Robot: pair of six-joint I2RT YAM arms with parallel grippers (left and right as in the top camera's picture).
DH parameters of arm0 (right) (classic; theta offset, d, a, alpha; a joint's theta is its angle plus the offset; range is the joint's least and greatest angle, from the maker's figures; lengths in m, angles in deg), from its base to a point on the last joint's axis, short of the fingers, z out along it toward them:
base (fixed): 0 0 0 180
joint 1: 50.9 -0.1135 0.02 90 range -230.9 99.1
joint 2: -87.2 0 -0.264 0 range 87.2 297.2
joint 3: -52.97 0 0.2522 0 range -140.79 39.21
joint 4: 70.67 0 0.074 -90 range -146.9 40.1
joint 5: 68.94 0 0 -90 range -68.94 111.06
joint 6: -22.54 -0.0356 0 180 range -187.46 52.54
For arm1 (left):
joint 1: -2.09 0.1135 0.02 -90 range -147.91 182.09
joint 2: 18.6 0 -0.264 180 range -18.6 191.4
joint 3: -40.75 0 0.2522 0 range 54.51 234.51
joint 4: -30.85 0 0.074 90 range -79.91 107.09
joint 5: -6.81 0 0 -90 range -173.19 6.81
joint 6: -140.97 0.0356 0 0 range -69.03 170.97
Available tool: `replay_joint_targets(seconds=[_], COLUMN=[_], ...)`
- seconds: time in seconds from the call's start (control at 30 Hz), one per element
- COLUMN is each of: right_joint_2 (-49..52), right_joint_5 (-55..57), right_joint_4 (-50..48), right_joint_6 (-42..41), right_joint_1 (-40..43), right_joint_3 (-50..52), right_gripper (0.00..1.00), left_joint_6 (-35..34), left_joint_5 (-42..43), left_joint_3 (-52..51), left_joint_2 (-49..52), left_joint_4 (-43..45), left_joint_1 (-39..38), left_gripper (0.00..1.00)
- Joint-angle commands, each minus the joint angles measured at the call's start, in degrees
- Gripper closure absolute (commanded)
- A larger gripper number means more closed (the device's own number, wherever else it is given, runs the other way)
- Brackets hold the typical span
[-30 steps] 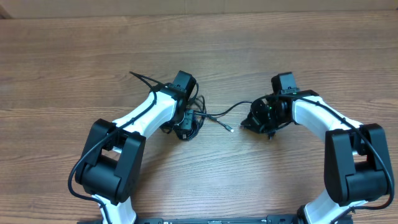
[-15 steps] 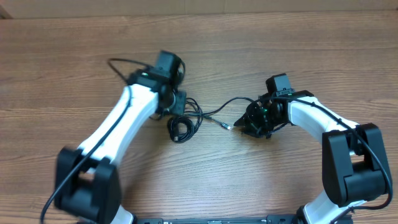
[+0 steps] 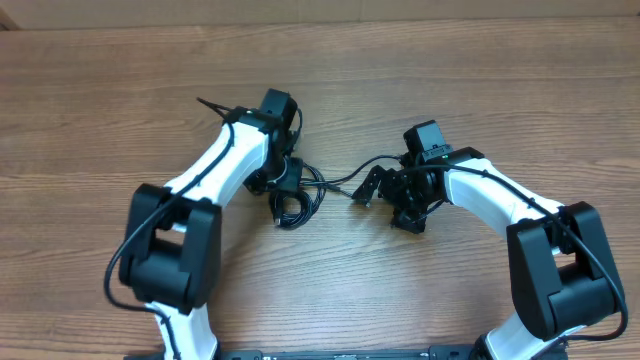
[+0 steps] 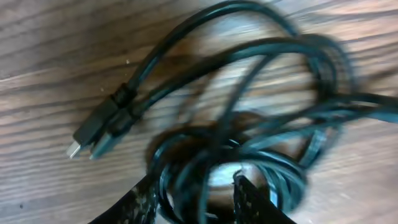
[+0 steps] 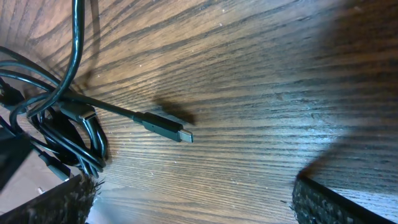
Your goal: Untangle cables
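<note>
The cables (image 3: 297,203) lie as a black tangled coil on the wooden table, with one strand (image 3: 345,178) running right. My left gripper (image 3: 285,188) is over the coil. In the left wrist view its jaws (image 4: 194,202) stand partly open with several strands of the coil (image 4: 249,124) passing between them, and two plugs (image 4: 93,134) lie side by side at the left. My right gripper (image 3: 390,200) is just right of the coil. Seen from its wrist, the right gripper (image 5: 193,199) is wide open with only bare wood between the fingers. A loose plug (image 5: 168,129) lies ahead of it.
The wooden table (image 3: 480,90) stretches on all sides of the cables. A thicker black wire (image 3: 215,108) runs along the left arm. A pale strip (image 3: 320,10) borders the table's far edge.
My right gripper has opened wide, let the cable end drop, and shifted left toward the coil. My left gripper has swung up and back over the coil, and its jaws have parted.
</note>
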Motion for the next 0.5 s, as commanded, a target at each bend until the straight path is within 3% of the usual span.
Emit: replay_joint_targets(seconds=[0.0, 0.03, 0.17, 0.2, 0.27, 0.3, 0.47], right_joint_2=[0.72, 0.72, 0.72, 0.72, 0.72, 0.72, 0.72], right_joint_5=[5.77, 5.77, 5.77, 5.77, 5.77, 5.77, 5.77], right_joint_4=[-0.63, -0.66, -1.07, -1.18, -1.27, -1.27, -1.27], right_joint_6=[0.57, 0.57, 0.57, 0.57, 0.57, 0.57, 0.57], right_joint_1=[0.04, 0.04, 0.04, 0.04, 0.04, 0.04, 0.04], right_joint_3=[0.42, 0.42, 0.42, 0.42, 0.42, 0.42, 0.42], right_gripper=[0.00, 0.00, 0.00, 0.00, 0.00, 0.00, 0.00], left_joint_6=[1.14, 1.11, 1.16, 1.16, 1.14, 1.14, 1.14], left_joint_5=[-4.68, -5.40, -5.70, -5.70, -5.79, -6.60, -8.52], left_joint_3=[-0.31, -0.31, 5.66, 7.89, 9.55, 9.53, 6.97], left_joint_2=[3.10, 3.17, 2.78, 2.78, 2.80, 2.95, 3.08], left_joint_4=[0.48, 0.50, -5.99, -7.78, -7.78, -7.19, -6.45], left_joint_1=[-0.11, 0.00, 0.09, 0.11, 0.09, 0.11, 0.09], left_gripper=[0.92, 0.96, 0.96, 0.94, 0.73, 0.70, 0.69])
